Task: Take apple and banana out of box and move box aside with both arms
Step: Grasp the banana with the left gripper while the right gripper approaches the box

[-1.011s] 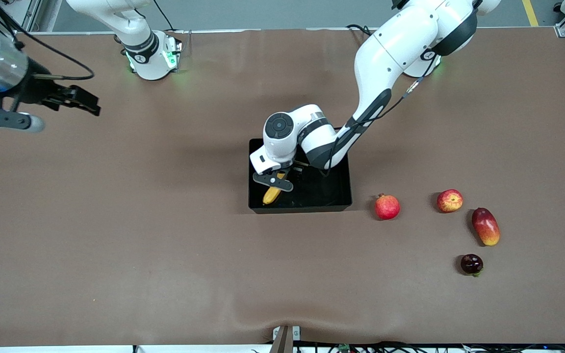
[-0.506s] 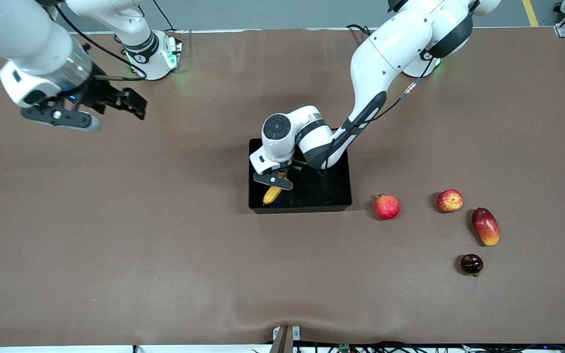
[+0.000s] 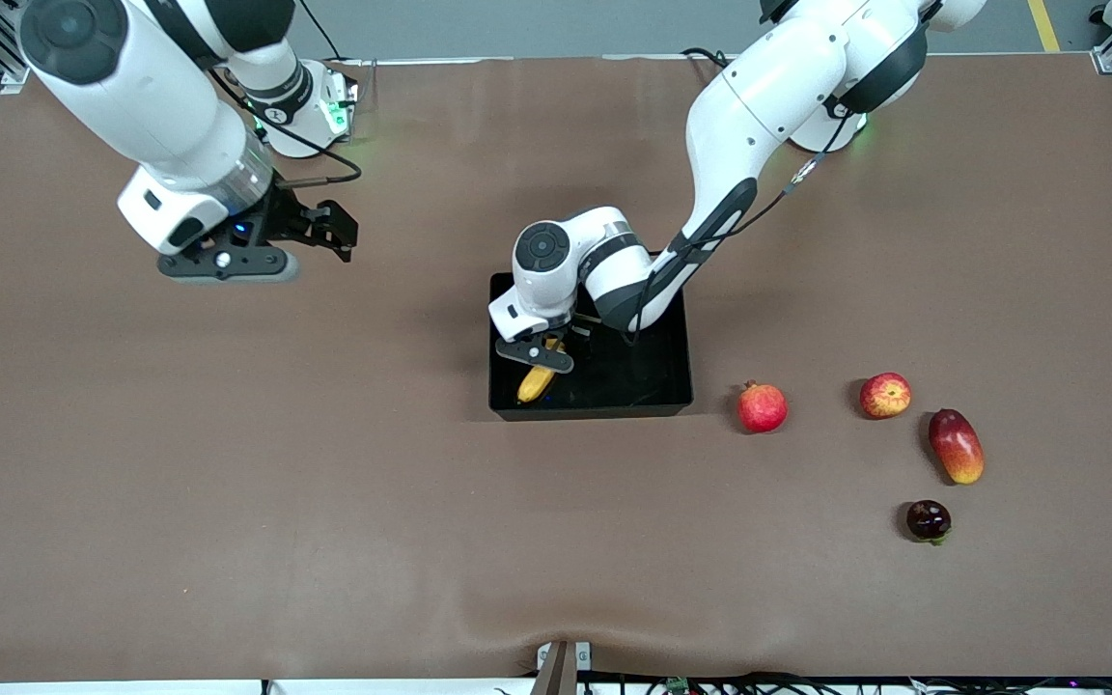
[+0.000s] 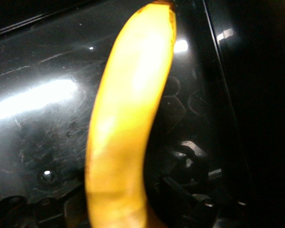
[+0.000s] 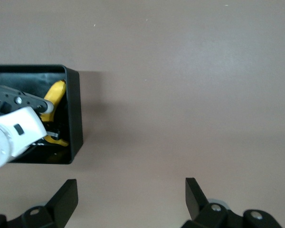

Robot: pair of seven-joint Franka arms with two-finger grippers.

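Yellow banana [image 3: 536, 383] in unlabelled black box [image 3: 672, 386]; left hand [image 3: 556, 349] over it

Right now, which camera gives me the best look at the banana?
The left wrist view: the banana fills it, lying against the black tray floor. The front view shows only its lower half under the left gripper. The right wrist view shows small yellow patches inside the tray.

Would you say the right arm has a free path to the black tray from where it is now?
Probably yes: the right gripper hangs open over bare table, nothing between it and the tray. The left gripper occupies the tray's banana end, though.
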